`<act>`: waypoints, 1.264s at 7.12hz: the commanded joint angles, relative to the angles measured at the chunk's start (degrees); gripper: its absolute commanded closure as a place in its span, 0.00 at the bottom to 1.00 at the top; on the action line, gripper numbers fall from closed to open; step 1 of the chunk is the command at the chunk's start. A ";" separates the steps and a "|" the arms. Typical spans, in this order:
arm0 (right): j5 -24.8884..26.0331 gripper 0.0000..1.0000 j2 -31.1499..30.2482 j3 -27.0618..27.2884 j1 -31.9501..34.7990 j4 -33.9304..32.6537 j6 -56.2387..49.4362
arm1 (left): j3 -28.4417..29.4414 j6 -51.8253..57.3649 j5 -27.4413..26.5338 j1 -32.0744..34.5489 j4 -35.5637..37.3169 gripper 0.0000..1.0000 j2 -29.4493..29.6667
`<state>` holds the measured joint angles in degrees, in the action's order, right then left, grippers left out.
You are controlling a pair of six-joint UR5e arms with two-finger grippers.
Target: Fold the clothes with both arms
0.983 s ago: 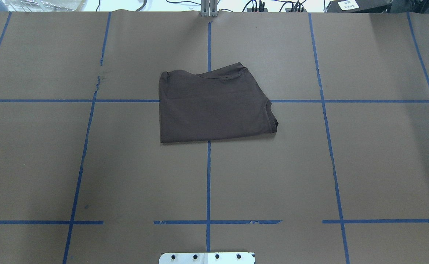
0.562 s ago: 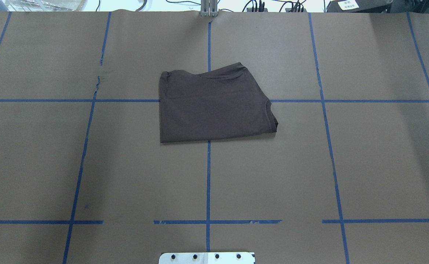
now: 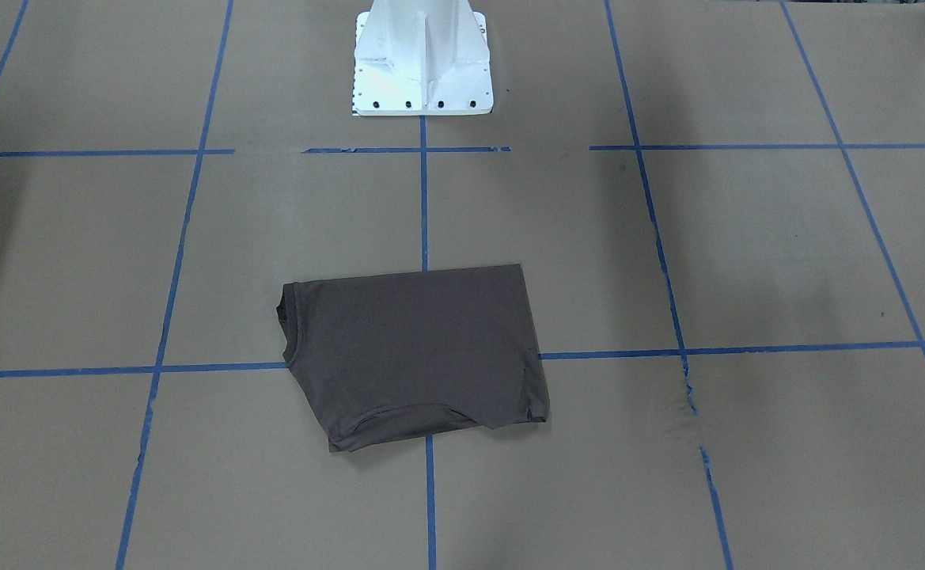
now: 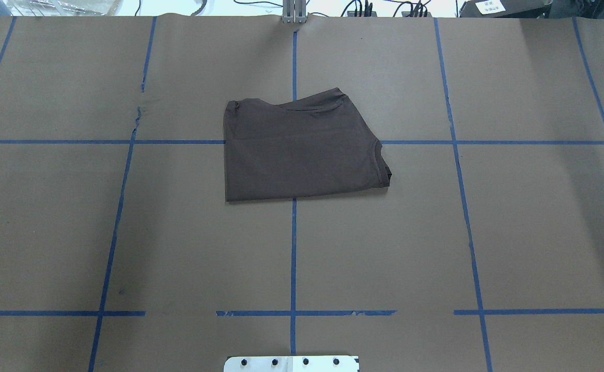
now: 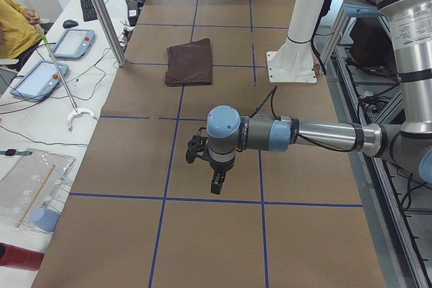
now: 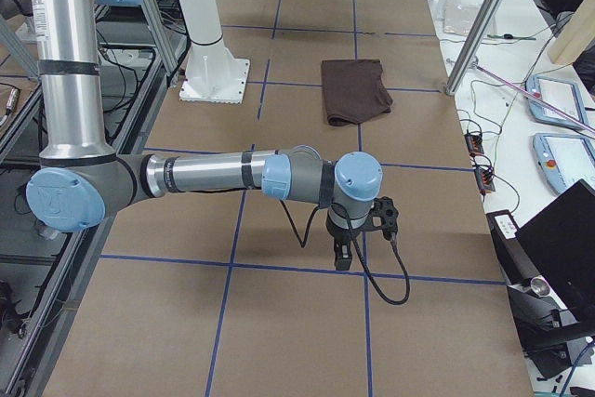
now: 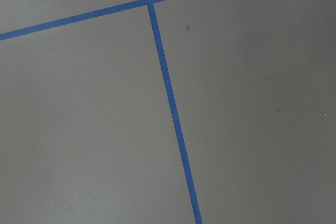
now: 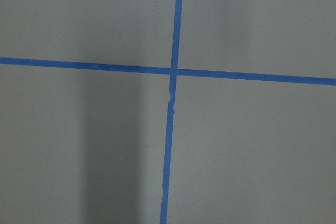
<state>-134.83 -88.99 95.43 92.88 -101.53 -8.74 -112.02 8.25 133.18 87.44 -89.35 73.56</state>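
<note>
T-shirt: plain dark brown throughout, no print showing on the upper face. Table covering: matte brown paper, ruled into a wide grid by blue tape lines, frayed and broken in places. Pedestal: white, with a row of black bolt heads along its base plate. Left arm: silver tubes, grey joints, light blue joint cap; left gripper: black. Right arm: the same silver, grey and light blue; right gripper: black, with a black cable looping beside it. Side bench, left end: white. Sleeve at the far corner: yellow. Cylinder at the near corner: red.
</note>
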 commanded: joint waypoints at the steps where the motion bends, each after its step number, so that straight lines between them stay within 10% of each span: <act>1: -0.16 0.00 -1.79 0.10 -0.85 0.37 -0.83 | -2.49 0.01 -0.11 0.10 0.31 0.00 0.27; 9: -0.52 0.00 -2.68 4.83 -2.70 -0.15 -0.75 | -1.01 0.37 -0.03 -0.08 0.14 0.00 0.18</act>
<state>-135.34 -91.18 98.50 90.23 -101.42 -9.48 -113.02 8.75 133.08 87.38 -89.09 73.73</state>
